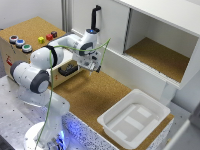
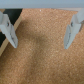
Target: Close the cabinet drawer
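Note:
The cabinet drawer (image 1: 66, 70) is a small light-wood front with a short black handle. It sits low on the cork-topped box (image 1: 30, 27), below the coloured buttons (image 1: 41, 39), and partly behind my arm. Its front stands far out from the box. My gripper (image 1: 87, 70) hangs just to the exterior view's right of the drawer front, over the cork floor (image 1: 95, 95). In the wrist view the gripper (image 2: 41, 36) is open, its fingers (image 2: 9, 30) wide apart with only cork between them.
A white plastic tray (image 1: 132, 117) lies on the cork floor at the exterior view's right front. Behind the gripper stands a white cupboard door with a tall black handle (image 1: 95, 15), and beside it an open cupboard compartment (image 1: 160, 52).

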Tool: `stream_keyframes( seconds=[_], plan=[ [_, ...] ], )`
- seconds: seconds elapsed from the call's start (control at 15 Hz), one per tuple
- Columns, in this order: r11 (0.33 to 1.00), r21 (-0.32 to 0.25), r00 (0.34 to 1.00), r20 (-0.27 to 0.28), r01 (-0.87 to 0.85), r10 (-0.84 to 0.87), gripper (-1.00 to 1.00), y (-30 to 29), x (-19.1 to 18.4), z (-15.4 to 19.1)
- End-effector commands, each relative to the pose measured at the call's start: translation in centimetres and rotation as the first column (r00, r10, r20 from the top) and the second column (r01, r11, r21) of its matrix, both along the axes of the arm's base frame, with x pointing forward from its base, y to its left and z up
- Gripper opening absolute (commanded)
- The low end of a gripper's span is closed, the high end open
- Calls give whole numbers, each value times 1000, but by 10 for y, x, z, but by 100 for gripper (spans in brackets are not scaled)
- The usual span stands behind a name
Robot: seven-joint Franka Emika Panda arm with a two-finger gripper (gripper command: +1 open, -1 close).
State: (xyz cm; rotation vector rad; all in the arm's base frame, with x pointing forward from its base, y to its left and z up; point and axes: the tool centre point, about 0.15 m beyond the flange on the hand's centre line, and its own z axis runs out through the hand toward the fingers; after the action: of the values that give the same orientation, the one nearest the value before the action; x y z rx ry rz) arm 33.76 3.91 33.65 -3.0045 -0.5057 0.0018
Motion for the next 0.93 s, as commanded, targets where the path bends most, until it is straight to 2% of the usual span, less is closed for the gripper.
stream_keyframes(
  seconds=[0.0,0.2,0.47,0.73,0.87],
  plan=[
    [1000,-13,1000,11,-9,9,-100,26,18,-33],
    [1000,-23,1000,17,2,-2,-100,33,23,-35],
    [999,-43,998,65,10,-7,-100,55,30,-30],
    [1000,14,999,32,19,-19,-100,81,41,-39],
    [999,-5,998,53,37,-37,-100,92,46,-38]
  ],
)
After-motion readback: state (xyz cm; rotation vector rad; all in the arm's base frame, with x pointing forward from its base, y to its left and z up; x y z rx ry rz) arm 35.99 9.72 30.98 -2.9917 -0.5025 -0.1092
